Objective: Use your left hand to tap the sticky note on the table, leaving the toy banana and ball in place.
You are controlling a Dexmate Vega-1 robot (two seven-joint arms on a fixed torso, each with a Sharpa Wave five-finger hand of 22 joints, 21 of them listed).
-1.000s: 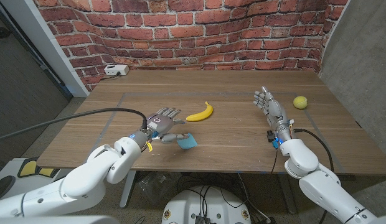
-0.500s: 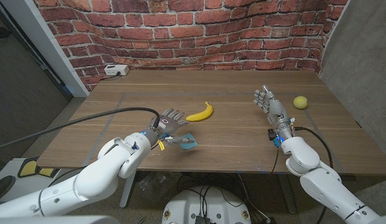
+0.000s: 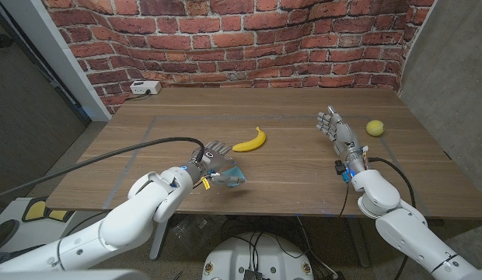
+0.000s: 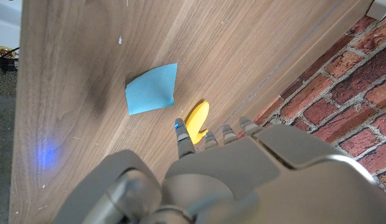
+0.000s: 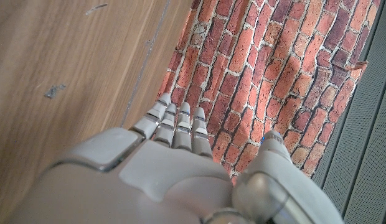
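A blue sticky note lies near the table's front edge, and in the left wrist view the sticky note shows whole, ahead of the fingertips. My left hand hovers over its left part with fingers spread and nothing in it; contact is unclear. From the wrist, the left hand points toward the note and the banana. The yellow toy banana lies just beyond the note. A yellow-green ball sits at the far right. My right hand stands open left of the ball.
A white box with a cable sits at the table's back left corner by the brick wall. Faint tape lines mark the wooden table. The table's front edge runs just below the note.
My left hand has slid right and slightly toward the front edge, coming over the sticky note's left part. The banana, ball and right hand have stayed put.
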